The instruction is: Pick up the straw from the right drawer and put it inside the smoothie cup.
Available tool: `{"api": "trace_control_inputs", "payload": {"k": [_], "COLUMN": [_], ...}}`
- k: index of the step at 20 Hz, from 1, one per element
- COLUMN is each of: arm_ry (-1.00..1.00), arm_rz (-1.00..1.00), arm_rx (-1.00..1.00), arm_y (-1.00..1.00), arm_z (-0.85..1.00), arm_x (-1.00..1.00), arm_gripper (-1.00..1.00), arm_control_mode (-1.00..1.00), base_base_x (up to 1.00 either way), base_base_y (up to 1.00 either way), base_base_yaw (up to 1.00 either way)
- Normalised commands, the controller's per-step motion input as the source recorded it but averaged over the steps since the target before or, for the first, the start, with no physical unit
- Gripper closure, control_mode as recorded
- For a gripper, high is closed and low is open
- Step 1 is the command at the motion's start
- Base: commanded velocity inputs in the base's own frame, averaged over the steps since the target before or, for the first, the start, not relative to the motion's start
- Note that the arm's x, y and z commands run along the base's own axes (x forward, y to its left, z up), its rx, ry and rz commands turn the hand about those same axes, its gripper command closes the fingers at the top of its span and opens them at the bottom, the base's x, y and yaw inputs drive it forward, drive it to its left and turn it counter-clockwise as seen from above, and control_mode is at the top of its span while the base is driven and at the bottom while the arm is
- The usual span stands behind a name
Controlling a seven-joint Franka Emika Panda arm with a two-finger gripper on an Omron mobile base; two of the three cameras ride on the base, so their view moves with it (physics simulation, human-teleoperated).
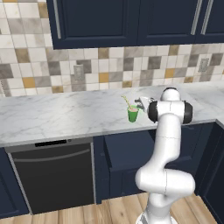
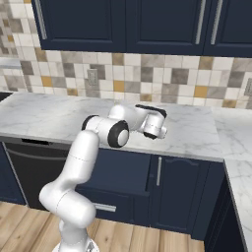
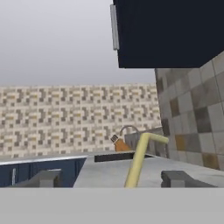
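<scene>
Nearest my base, the right drawer [image 1: 131, 151] stands pulled out below the counter [image 1: 52, 116], its navy front toward me, with the black dishwasher [image 1: 52, 175] beside it to the left. Above it my arm reaches over the counter edge, and the gripper [image 3: 113, 178] is level with the smoothie cup [image 1: 133, 114].

From the hand camera, both dark fingertips [image 3: 177, 178] sit spread wide at the bottom of the view, and the straw [image 3: 139, 162] rises between them without touching either, so I read the gripper as released. In the left base view the straw already leans out of the green cup, its upper end tilted toward the left and the wall. The placing looks done, in my judgement; what remains is getting clear.

To do that well, I would back the hand straight away from the cup along its own axis, keeping the fingers apart so neither pad catches the straw and tips the light cup. No sideways sweep until the fingertips are well apart from the straw.

Farther off, the hand camera shows a tap [image 3: 129, 130] on the counter, then the tiled backsplash [image 1: 109, 65] and navy upper cabinets [image 1: 131, 22].
</scene>
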Motion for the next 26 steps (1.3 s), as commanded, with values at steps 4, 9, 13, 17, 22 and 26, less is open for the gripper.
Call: {"api": "trace_control_inputs", "payload": {"k": [4, 9, 13, 17, 22, 26], "arm_ry": [0.00, -0.01, -0.10, -0.11, -0.03, -0.10], "arm_rz": [0.00, 0.00, 0.00, 0.00, 0.00, 0.00], "arm_rx": [0.00, 0.00, 0.00, -0.03, -0.15, -0.19], "arm_y": [0.00, 0.00, 0.00, 0.00, 0.00, 0.05], "arm_z": [0.12, 0.29, 0.33, 0.49, 0.70, 0.54], "arm_x": [-0.21, -0.41, -0.67, -0.92, -1.00, -1.00], "arm_gripper": [-1.00, -1.00, -1.00, -1.00, -1.00, -1.00], "arm_control_mode": [-1.00, -1.00, -1.00, -1.00, -1.00, -1.00], "base_base_x": [0.00, 0.00, 0.00, 0.00, 0.00, 0.00], "base_base_y": [0.00, 0.00, 0.00, 0.00, 0.00, 0.00], "base_base_yaw": [0.00, 0.00, 0.00, 0.00, 0.00, 0.00]}}
